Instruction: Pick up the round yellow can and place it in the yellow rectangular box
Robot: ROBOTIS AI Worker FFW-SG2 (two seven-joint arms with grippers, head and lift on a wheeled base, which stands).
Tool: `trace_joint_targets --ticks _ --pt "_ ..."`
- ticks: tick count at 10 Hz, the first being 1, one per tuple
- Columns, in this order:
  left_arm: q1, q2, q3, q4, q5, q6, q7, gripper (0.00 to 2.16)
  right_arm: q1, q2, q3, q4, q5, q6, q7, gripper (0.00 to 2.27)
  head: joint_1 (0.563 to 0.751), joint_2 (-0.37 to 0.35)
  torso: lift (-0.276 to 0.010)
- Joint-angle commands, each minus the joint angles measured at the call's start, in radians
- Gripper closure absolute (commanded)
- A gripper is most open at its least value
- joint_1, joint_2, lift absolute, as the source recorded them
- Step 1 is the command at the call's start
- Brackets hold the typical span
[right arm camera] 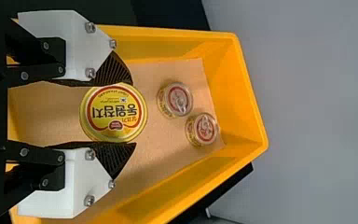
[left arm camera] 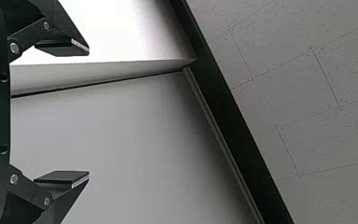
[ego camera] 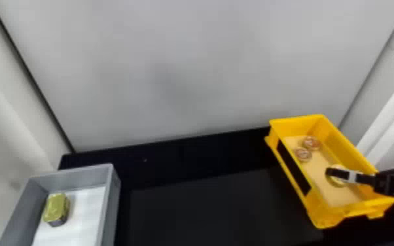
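Observation:
Inside the yellow rectangular box [ego camera: 291, 175] at the right of the head view is my right gripper [ego camera: 350, 177], with the round yellow can [ego camera: 332, 182] partly hidden under it. The right wrist view has the round yellow can [right arm camera: 113, 113] face on, its rim touched on opposite sides by my right gripper [right arm camera: 133, 113], shut on it within the walls of the yellow box [right arm camera: 235, 88]. I cannot tell whether the can touches the box's floor. My left gripper [left arm camera: 89, 113] is open and holds nothing, facing the wall and ceiling.
Two small round cans [ego camera: 311, 143] [right arm camera: 175, 100] sit near the far end of the yellow box. A grey bin [ego camera: 108, 204] with a rectangular gold-green can [ego camera: 56, 208] stands at the left of the black table [ego camera: 206, 202]. A grey panel rises behind the table.

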Motion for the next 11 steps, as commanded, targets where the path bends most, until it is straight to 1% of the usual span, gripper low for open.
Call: trace_joint_targets --ticks 1,5,7,10,11 --pt "-0.007 -0.006 -0.009 0.005 -0.001 -0.004 0.0 0.31 -0.017 -0.023 0.021 0.106 -0.134 -0.07 -0.034 0.72 0.74 0.018 0.0" --pt "-0.014 -0.008 -0.016 0.007 -0.001 -0.006 0.0 0.31 -0.029 -0.034 0.011 0.153 -0.134 -0.089 -0.051 0.72 0.74 0.018 0.0" --pt "-0.014 -0.011 -0.018 0.007 -0.001 -0.011 -0.002 0.31 -0.029 -0.029 0.011 0.184 -0.144 -0.095 -0.051 0.72 0.74 0.018 0.0" --pt "-0.013 -0.012 -0.021 0.01 -0.001 -0.012 -0.002 0.31 -0.029 -0.026 0.021 0.19 -0.173 -0.11 -0.082 0.32 0.74 0.018 0.0" --pt "-0.013 -0.012 -0.02 0.01 -0.001 -0.014 -0.002 0.31 -0.032 -0.028 0.031 0.19 -0.187 -0.118 -0.095 0.11 0.74 0.018 0.0"
